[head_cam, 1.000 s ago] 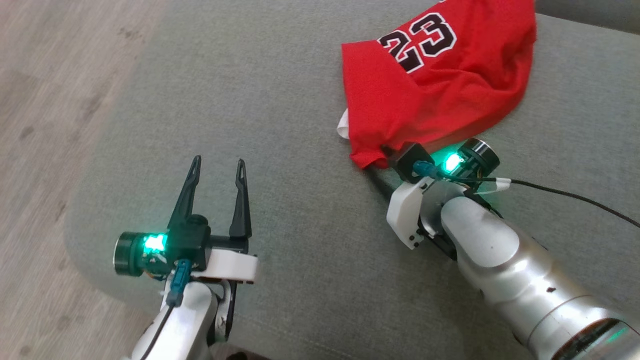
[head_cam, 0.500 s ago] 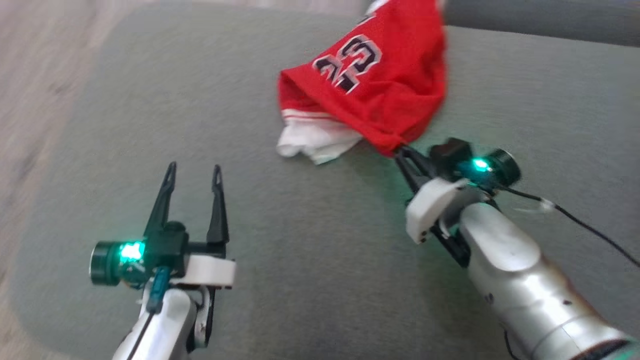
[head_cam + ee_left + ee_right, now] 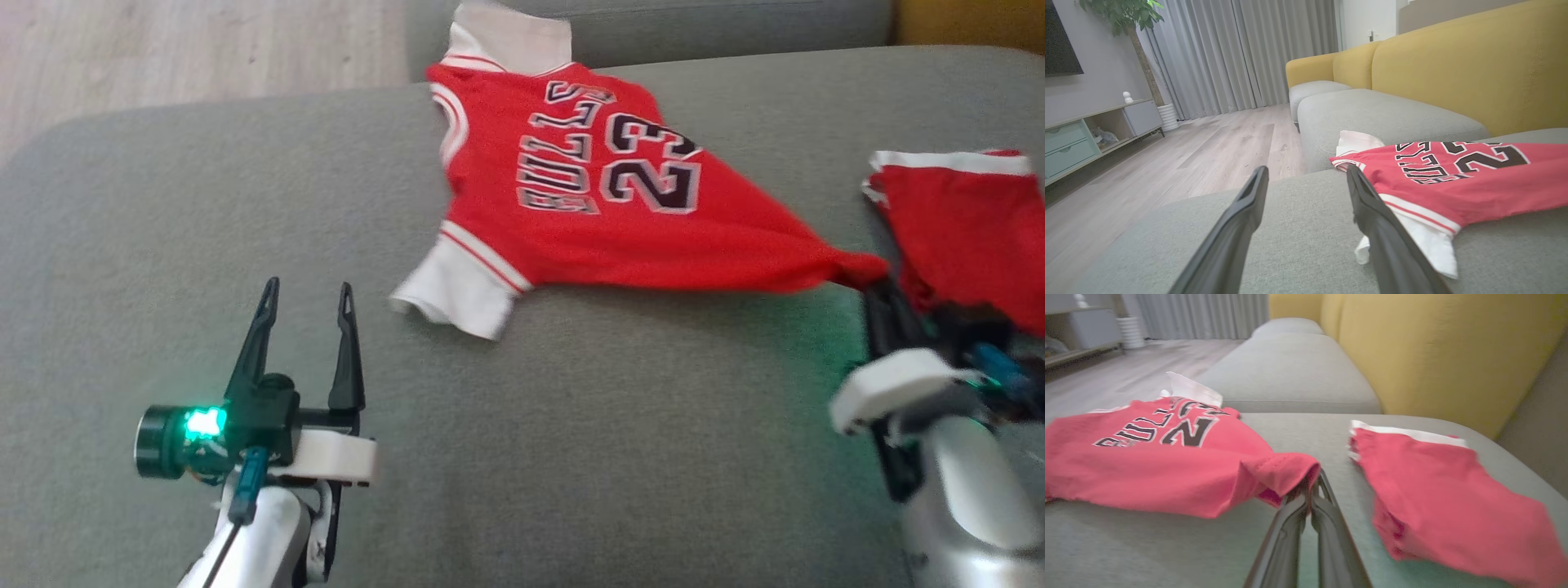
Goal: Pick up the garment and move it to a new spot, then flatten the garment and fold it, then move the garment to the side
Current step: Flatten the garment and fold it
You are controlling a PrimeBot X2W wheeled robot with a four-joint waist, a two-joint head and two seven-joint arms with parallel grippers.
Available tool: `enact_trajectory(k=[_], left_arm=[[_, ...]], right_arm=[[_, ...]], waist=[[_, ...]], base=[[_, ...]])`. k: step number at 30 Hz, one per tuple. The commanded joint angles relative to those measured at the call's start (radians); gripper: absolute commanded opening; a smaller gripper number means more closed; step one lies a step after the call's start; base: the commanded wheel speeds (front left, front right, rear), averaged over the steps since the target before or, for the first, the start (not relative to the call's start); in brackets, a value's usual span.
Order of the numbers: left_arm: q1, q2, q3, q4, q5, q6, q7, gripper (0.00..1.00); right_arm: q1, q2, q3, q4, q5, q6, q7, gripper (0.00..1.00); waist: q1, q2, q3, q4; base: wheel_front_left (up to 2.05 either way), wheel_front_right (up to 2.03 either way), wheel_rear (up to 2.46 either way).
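The garment [image 3: 588, 204] is a red jersey with white sleeves and "BULLS 23" lettering, stretched across the grey sofa seat [image 3: 571, 457]. My right gripper [image 3: 869, 282] is shut on its lower hem corner at the right; in the right wrist view that bunched corner [image 3: 1286, 473] sits pinched at my gripper [image 3: 1312, 486]. At the lower left my left gripper [image 3: 304, 290] stands open with nothing between its fingers, just left of the near white sleeve [image 3: 457, 298]. The left wrist view shows the jersey [image 3: 1453, 179] to the right of my left gripper [image 3: 1306, 173].
A second red garment with a white band [image 3: 963, 220] lies at the right, beside my right gripper; the right wrist view shows it too [image 3: 1437, 494]. A yellow backrest [image 3: 1453, 73] runs behind the seat. Wood floor [image 3: 163, 57] lies beyond the seat's left edge.
The head camera has swung. My right gripper has dragged the jersey's corner to the right, and the bunched jersey has opened out to show its lettering. The left gripper stays open.
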Motion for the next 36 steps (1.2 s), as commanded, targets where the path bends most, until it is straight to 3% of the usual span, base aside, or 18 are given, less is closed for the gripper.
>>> enact_trajectory(k=[1,7,8,9,10,19,27,30,36], left_arm=[[-0.019,0.027,0.034,-0.035,0.005,0.004,0.003,1.00],[-0.019,0.036,0.029,-0.042,0.004,0.004,0.010,1.00],[-0.019,0.036,0.027,-0.043,0.004,0.004,0.012,1.00],[-0.018,0.037,0.026,-0.044,0.004,0.004,0.012,1.00],[-0.018,0.037,0.025,-0.044,0.004,0.004,0.012,1.00],[-0.012,0.041,0.022,-0.046,-0.004,0.008,0.010,1.00],[-0.039,0.057,0.016,-0.036,-0.003,-0.007,0.021,1.00],[-0.079,0.068,-0.003,-0.016,0.007,-0.032,0.053,1.00],[-0.183,0.083,-0.074,0.117,0.014,-0.123,0.232,1.00]], right_arm=[[-0.006,0.007,-0.007,-0.051,-0.023,-0.001,0.009,0.00],[0.067,0.038,-0.115,-0.159,-0.096,-0.001,0.075,0.00],[0.074,0.042,-0.124,-0.176,-0.100,-0.001,0.076,0.29],[0.080,0.045,-0.139,-0.195,-0.100,-0.001,0.072,0.89],[0.085,0.048,-0.151,-0.215,-0.095,-0.001,0.067,1.00],[0.187,0.051,-0.014,-0.377,0.171,-0.001,-0.039,1.00],[0.243,0.051,0.046,-0.432,0.243,-0.001,-0.055,1.00],[0.235,0.051,0.038,-0.452,0.253,-0.001,-0.056,1.00],[0.223,0.051,0.044,-0.471,0.259,-0.001,-0.056,1.00]], waist=[[0.0001,0.0000,-0.009,-0.016],[0.0001,0.0000,-0.013,-0.027],[0.0001,0.0000,-0.013,-0.028],[0.0001,0.0000,-0.015,-0.029],[0.0001,0.0000,-0.016,-0.030],[0.0001,0.0000,-0.025,-0.062],[0.0001,0.0000,-0.005,-0.100],[0.0001,0.0000,0.013,-0.112],[0.0001,0.0000,0.058,-0.146]], base=[[0.00,0.00,0.00],[0.00,0.00,0.00],[0.00,0.00,0.00],[0.00,0.00,0.00],[0.00,0.00,0.00],[0.00,0.00,0.00],[0.00,0.00,0.00],[0.00,0.00,0.00],[0.00,0.00,0.00]])
